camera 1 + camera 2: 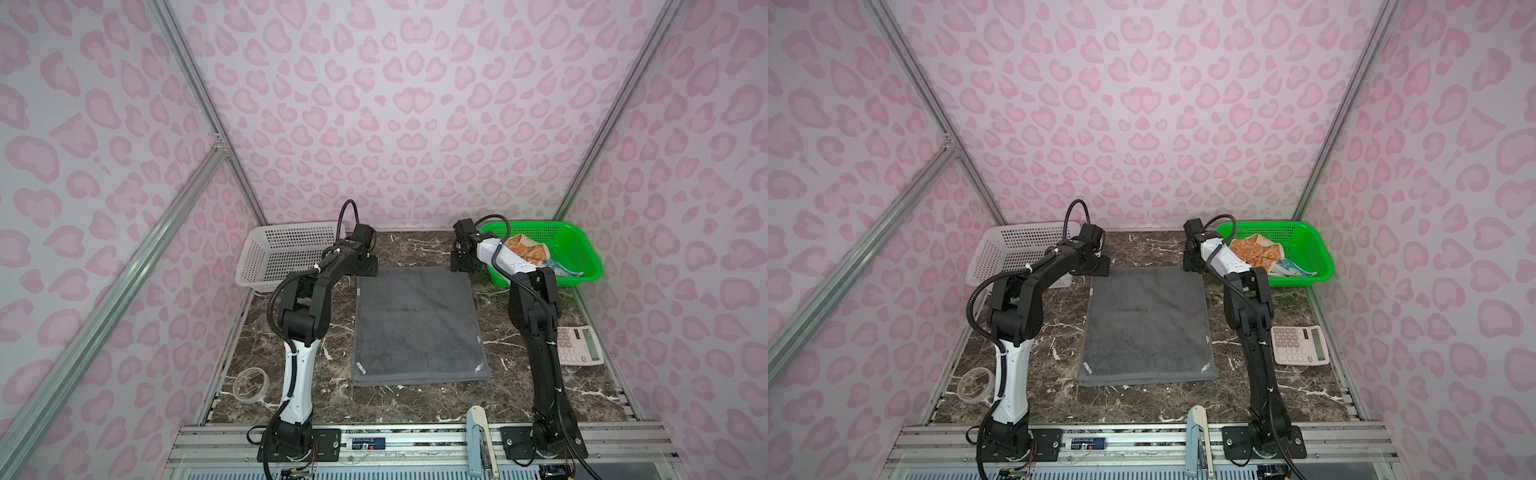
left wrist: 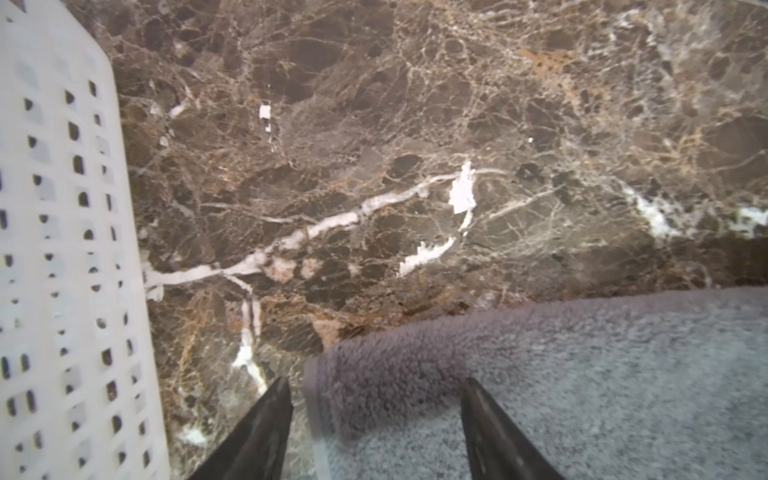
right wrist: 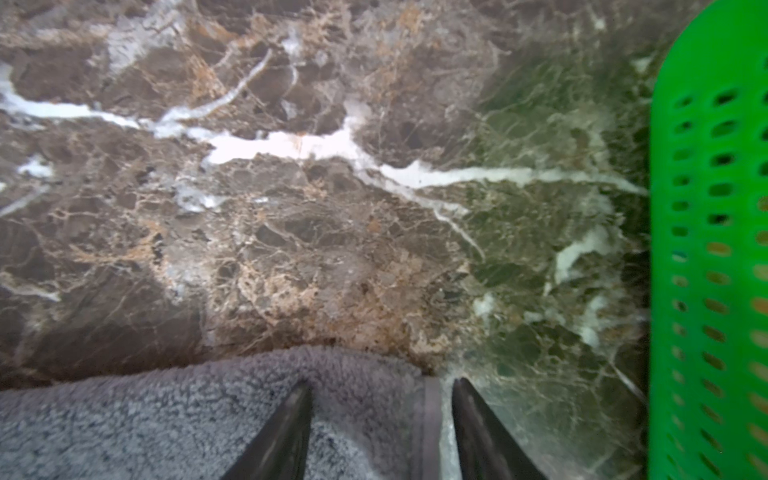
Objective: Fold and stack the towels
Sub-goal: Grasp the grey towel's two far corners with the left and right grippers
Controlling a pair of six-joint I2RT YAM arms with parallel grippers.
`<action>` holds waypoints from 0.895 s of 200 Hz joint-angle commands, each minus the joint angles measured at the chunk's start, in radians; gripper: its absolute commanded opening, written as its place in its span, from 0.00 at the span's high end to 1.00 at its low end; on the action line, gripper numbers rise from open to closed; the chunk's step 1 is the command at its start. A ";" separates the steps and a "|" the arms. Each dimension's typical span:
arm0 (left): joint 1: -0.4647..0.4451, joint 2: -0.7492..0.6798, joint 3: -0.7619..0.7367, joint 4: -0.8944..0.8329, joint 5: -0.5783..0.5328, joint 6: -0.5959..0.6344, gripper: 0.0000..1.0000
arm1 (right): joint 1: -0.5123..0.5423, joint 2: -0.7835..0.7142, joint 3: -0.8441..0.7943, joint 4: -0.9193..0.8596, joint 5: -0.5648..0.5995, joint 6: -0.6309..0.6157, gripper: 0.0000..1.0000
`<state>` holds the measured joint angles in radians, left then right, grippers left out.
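The dark grey towel [image 1: 417, 324] [image 1: 1146, 324] lies spread flat in the middle of the marble table. My left gripper [image 1: 366, 271] [image 2: 376, 382] is open at the towel's far left corner [image 2: 415, 395], one finger over the cloth and one over bare marble. Over the far right corner [image 3: 374, 374], my right gripper [image 1: 459, 266] [image 3: 382, 382] is open and straddles the hemmed edge the same way. The orange towel [image 1: 525, 249] [image 1: 1254, 251] and the blue towel [image 1: 567, 270] [image 1: 1293, 270] lie crumpled in the green basket [image 1: 582, 249].
A white basket [image 1: 286, 253] [image 2: 62, 249] stands at the far left, close beside my left gripper. The green basket's wall [image 3: 710, 249] is near my right gripper. A calculator [image 1: 579, 345] lies at the right, a tape roll [image 1: 249, 384] at the front left, a hand tool [image 1: 480, 436] on the front rail.
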<state>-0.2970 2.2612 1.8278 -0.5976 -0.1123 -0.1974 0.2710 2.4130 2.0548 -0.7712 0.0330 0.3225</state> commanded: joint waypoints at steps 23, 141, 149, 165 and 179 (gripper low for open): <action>0.004 0.039 0.029 -0.028 0.013 0.015 0.35 | 0.000 0.055 0.047 -0.052 -0.029 0.009 0.51; 0.012 0.048 0.033 0.014 0.058 -0.029 0.81 | -0.002 0.035 0.061 -0.054 -0.059 -0.029 0.97; 0.013 0.043 0.031 0.020 0.063 -0.032 0.85 | -0.001 0.027 0.057 -0.052 -0.058 -0.032 0.98; 0.013 0.024 0.022 0.032 0.073 -0.031 0.93 | -0.001 0.001 0.034 -0.035 -0.061 -0.040 1.00; 0.014 -0.002 0.009 0.048 0.088 -0.026 0.97 | -0.003 -0.027 0.006 -0.017 -0.075 -0.046 1.00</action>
<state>-0.2871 2.3074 1.8473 -0.5896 -0.0547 -0.2203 0.2718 2.4214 2.0968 -0.8051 -0.0414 0.2974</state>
